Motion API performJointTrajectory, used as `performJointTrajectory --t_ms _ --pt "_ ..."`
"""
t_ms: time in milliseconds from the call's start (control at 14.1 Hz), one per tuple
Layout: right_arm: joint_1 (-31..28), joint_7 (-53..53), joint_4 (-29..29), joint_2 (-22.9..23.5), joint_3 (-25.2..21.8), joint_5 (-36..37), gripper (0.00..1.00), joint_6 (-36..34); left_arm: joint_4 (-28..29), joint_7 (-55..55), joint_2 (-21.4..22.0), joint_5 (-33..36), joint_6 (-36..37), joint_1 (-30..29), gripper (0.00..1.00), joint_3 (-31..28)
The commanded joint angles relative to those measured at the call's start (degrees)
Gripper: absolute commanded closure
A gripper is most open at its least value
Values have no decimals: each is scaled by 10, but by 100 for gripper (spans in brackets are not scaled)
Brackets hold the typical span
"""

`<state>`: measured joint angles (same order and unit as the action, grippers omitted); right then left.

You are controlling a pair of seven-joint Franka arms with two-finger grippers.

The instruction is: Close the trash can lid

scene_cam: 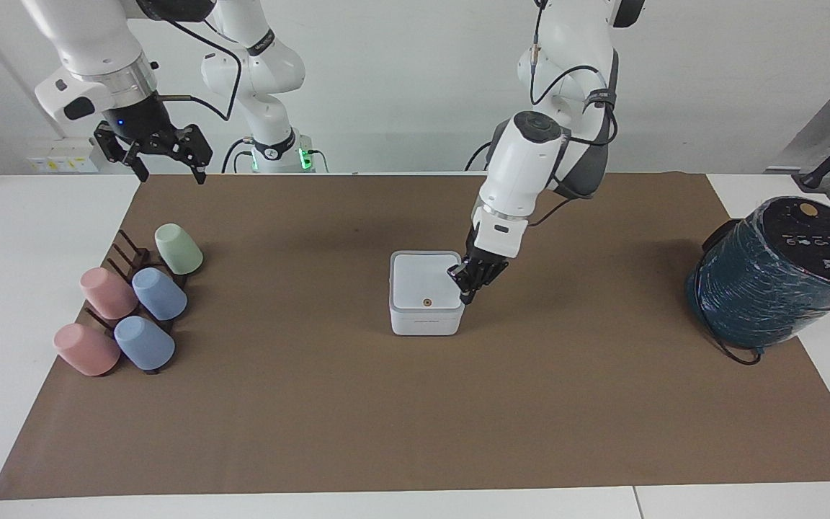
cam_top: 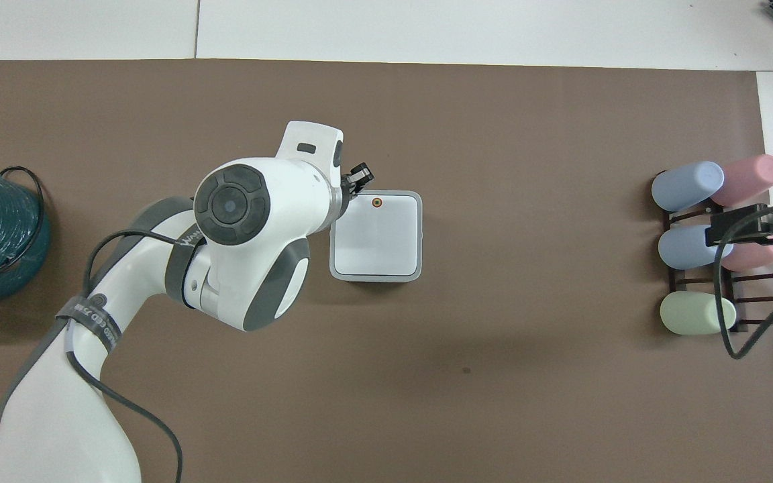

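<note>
The white cube trash can (scene_cam: 426,322) stands in the middle of the brown mat. Its lid (scene_cam: 424,280) lies flat and shut on top, orange dot up, and also shows in the overhead view (cam_top: 376,236). My left gripper (scene_cam: 468,293) is shut and empty, tip down, just off the can's edge toward the left arm's end; in the overhead view (cam_top: 362,176) it is by the can's corner near the dot. My right gripper (scene_cam: 159,155) is open and empty, waiting high over the mat's corner near the cup rack.
A rack of several pink, blue and green cups (scene_cam: 130,303) lies at the right arm's end, also in the overhead view (cam_top: 708,245). A large dark teal wrapped cylinder (scene_cam: 775,277) with a black cable stands at the left arm's end.
</note>
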<state>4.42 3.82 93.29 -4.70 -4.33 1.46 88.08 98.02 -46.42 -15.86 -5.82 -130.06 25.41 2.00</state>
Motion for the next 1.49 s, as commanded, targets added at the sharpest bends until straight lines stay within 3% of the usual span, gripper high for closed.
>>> performJointTrajectory --t_ms 0,284,496,851,1418 --pt "2 1 15 -15 0 -1 0 -2 -53 96 -8 0 96 -46 100 4" --pt "2 1 15 -15 0 -1 0 -2 -141 240 -8 3 271 -105 100 3" --pt "2 1 15 -15 0 -1 0 -2 -157 348 -3 24 353 -140 100 -1" --pt "2 1 15 -15 0 -1 0 -2 -156 454 56 36 397 -177 100 1" --pt "2 1 15 -15 0 -1 0 -2 -151 544 101 61 460 -207 100 1"
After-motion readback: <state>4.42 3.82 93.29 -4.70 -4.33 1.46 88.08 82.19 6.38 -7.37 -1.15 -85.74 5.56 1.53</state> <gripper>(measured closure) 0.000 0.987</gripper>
